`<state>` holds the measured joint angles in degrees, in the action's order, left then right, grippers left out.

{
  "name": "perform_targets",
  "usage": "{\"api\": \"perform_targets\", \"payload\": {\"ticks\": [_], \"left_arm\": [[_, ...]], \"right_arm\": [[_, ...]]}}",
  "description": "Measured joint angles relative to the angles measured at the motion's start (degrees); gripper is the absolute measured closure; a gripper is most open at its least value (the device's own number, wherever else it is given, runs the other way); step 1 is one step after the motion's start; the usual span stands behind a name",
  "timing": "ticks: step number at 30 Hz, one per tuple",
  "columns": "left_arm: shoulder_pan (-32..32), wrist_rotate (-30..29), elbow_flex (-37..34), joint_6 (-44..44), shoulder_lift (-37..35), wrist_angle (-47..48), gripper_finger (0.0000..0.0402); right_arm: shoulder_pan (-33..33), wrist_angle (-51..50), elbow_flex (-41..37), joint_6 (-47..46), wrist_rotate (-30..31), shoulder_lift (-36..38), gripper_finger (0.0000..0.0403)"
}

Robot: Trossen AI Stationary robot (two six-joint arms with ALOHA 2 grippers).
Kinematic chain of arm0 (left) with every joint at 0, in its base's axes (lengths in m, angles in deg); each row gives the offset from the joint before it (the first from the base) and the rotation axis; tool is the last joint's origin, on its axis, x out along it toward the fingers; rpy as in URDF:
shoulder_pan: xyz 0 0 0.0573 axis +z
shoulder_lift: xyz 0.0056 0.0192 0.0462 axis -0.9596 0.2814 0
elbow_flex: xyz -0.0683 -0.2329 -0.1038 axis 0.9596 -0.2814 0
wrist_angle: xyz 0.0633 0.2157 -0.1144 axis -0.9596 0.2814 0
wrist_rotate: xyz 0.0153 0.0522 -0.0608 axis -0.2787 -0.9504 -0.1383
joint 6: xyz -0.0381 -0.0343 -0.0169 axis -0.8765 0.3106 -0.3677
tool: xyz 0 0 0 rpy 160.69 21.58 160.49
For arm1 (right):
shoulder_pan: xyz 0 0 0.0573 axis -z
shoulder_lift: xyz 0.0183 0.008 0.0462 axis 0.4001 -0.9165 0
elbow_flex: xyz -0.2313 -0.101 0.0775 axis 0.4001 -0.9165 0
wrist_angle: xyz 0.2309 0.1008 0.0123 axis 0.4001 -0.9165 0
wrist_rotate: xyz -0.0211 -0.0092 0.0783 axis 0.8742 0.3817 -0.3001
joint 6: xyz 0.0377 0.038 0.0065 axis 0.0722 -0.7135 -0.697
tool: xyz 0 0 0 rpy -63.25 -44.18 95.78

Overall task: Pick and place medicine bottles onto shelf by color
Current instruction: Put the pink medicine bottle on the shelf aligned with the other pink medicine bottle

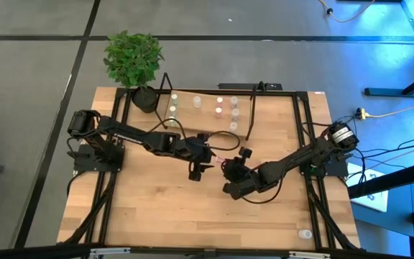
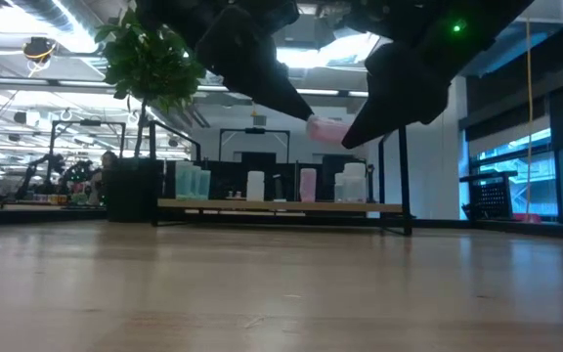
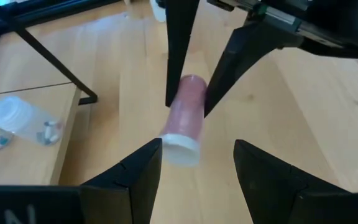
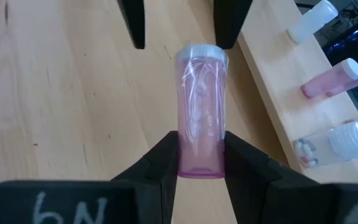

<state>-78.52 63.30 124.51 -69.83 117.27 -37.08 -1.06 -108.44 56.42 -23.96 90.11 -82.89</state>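
the right end effector (image 4: 201,155) is clamped on the lower end of a pink translucent cylindrical medicine bottle with a pale cap (image 4: 201,112), its two dark fingers pressed against both sides of the tube. it holds the bottle in the air over the middle of the light wooden table (image 1: 164,208), in front of the shelf. in the low view the bottle (image 2: 328,130) hangs well above the tabletop, between the two dark arms.

the left end effector (image 3: 197,165) faces it from the other side, its fingers spread apart on either side of the bottle's capped end. whether they touch the cap cannot be told; the left wrist view shows a gap beside each one.

the light wooden shelf in a thin black wire frame (image 1: 207,119) lies along the far edge of the table, beside a green leafy plant in a dark pot (image 1: 134,61). several small bottles already stand on it: pale green ones (image 2: 192,182) toward the plant end, a white one (image 2: 255,186) near the middle, two pink ones (image 2: 308,184) and clear ones (image 2: 353,183) farther along. one more small clear bottle (image 1: 305,234) stands alone near the table's front right corner, well apart from everything else.
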Motion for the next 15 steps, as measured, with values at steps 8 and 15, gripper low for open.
{"api": "perform_targets", "payload": {"ticks": [8, 15], "left_arm": [[0.02, 0.06, 0.0, 0.2, 0.0, 0.05, 0.0208], [0.02, 0.1, 0.0, 0.22, 0.0, 0.39, 0.0208]], "right_arm": [[0.0, 2.54, -0.02, 3.55, -0.07, 0.0, 0.029], [0.0, 4.43, -0.02, 5.12, -0.04, 0.0, 0.029]]}}
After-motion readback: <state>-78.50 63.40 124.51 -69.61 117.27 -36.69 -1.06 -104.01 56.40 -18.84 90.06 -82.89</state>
